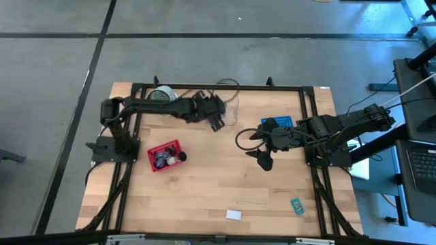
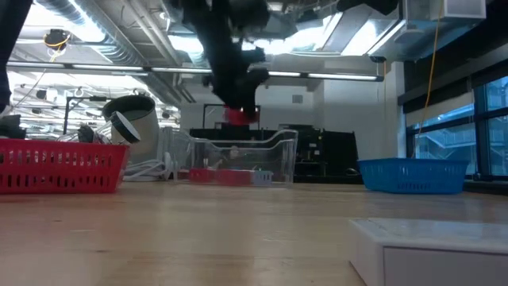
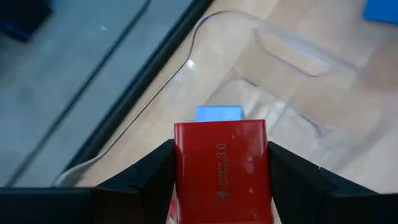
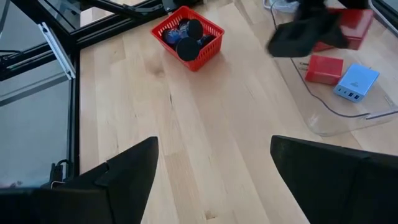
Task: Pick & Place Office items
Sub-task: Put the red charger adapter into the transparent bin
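Note:
My left gripper (image 1: 216, 120) hangs over the clear tray (image 1: 230, 102) at the table's far side, shut on a red block (image 3: 221, 180). Inside that tray lie another red block (image 4: 323, 68) and a pale blue cube (image 4: 357, 81). My right gripper (image 1: 257, 148) hovers open mid-table, near the blue tray (image 1: 281, 122). The red tray (image 1: 167, 155) holds small black cylinders (image 4: 188, 38). A white block (image 1: 234, 215) and a green tag (image 1: 297, 205) lie flat near the table's near edge. My left gripper pinches the red block between its two fingers, one on each of two opposite sides (image 3: 181, 174). The fingers slant down from above. The block (image 2: 238, 116) is lifted clear, above the clear tray (image 2: 238, 159).
A round black-and-white object (image 1: 161, 95) stands at the far edge beside the left arm. A black frame rail runs around the table. Bare wood lies between the red tray and the right gripper, and toward the near edge.

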Robot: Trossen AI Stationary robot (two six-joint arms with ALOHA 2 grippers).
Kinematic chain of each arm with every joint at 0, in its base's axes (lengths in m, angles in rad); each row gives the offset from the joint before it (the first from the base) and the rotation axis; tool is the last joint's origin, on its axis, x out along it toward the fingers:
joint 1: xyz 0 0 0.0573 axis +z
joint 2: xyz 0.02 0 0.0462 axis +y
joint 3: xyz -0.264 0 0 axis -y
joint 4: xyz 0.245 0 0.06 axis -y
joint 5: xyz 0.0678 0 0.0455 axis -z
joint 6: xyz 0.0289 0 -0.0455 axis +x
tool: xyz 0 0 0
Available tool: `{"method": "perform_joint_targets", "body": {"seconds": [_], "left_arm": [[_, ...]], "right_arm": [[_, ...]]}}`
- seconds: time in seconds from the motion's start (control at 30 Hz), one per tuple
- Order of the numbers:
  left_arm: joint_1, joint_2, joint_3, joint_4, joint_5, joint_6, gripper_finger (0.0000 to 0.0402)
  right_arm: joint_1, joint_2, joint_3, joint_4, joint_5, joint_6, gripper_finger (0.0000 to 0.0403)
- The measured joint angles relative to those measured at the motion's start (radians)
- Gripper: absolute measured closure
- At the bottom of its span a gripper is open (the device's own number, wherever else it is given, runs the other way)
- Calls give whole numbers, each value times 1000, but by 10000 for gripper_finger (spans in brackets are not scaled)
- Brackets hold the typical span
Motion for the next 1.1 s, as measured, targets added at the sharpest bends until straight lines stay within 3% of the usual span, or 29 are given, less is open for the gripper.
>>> {"method": "perform_joint_targets", "body": {"seconds": [0.27, 0.43, 0.8, 1.1], "left_arm": [[171, 0, -148, 247, 246, 36, 192], [220, 0, -227, 282, 338, 30, 192], [275, 0, -342, 351, 390, 39, 192], [289, 0, -348, 352, 336, 35, 177]], "right_arm": [[0, 0, 0, 6, 32, -2, 89], [0, 0, 0, 14, 36, -1, 89], [0, 0, 0, 72, 28, 1, 89], [0, 0, 0, 73, 28, 1, 89]]}}
